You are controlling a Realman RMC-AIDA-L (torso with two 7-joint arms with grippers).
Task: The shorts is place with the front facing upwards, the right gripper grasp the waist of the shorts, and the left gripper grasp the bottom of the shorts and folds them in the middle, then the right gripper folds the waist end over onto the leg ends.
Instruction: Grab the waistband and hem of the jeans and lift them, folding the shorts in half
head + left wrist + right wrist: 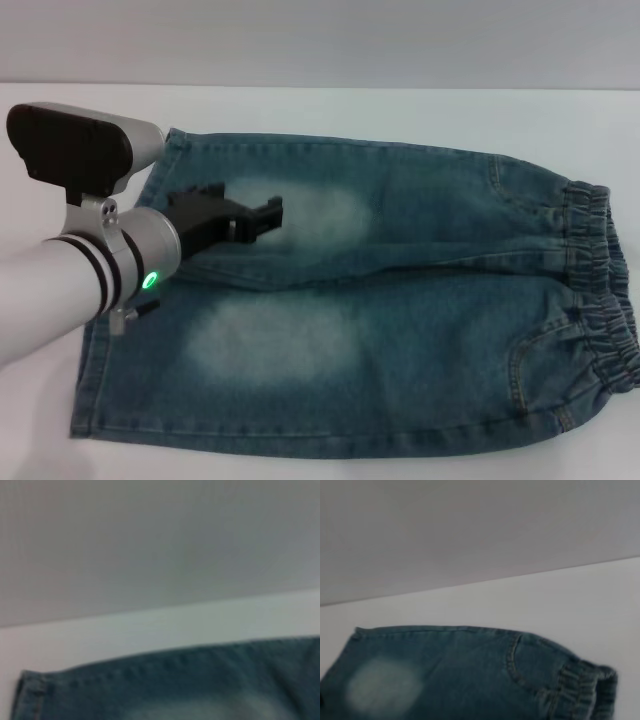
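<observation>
The blue denim shorts lie flat and front up on the white table, with the elastic waist at the right and the leg ends at the left. My left gripper hovers open over the far leg, a little in from its hem, and holds nothing. The left wrist view shows the far leg's edge and hem corner. In the right wrist view I see the far side of the shorts and the gathered waist. My right gripper does not show in any view.
The white table runs beyond the far edge of the shorts up to a grey wall. My left arm reaches in from the left across the leg ends.
</observation>
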